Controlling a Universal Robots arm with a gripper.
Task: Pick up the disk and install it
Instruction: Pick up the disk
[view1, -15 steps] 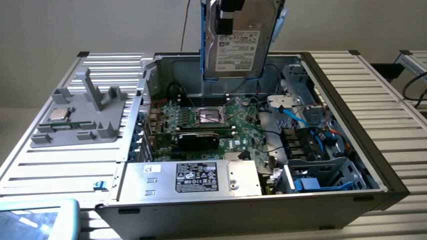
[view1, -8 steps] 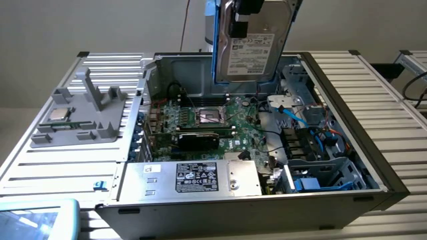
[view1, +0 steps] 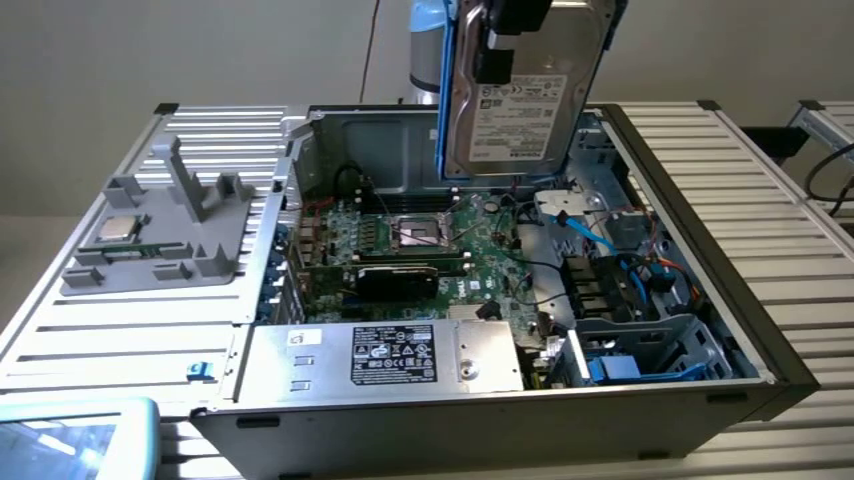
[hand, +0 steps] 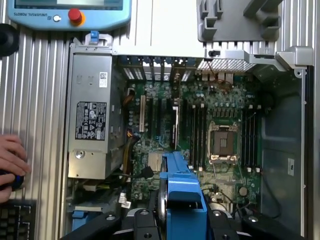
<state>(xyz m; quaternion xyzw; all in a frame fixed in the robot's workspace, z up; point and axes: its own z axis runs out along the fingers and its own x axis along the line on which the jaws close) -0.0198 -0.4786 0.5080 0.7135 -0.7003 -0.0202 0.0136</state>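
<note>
From my console I see the gripper (view1: 501, 52) clamped on the disk (view1: 521, 105), a flat silver-grey hard drive with a white label framed by a bright blue plastic carrier. It hangs upright in the air over the back part of the open dark-grey metal computer case (view1: 467, 435). Under it lies the green motherboard (view1: 494, 262), and the big silver power supply box with a black label (view1: 387, 355) sits along the case's front wall. In the wrist view the disk's blue edge (hand: 182, 195) stands between the black fingers (hand: 142, 226), above the motherboard (hand: 165, 110). A grey plastic fixture (view1: 174, 235) carrying a small square silver processor chip (view1: 120, 228) stands outside the case on the exterior view's left, and a person's hand (hand: 10, 160) rests on the ribbed metal table (hand: 35, 100) beside the case
</note>
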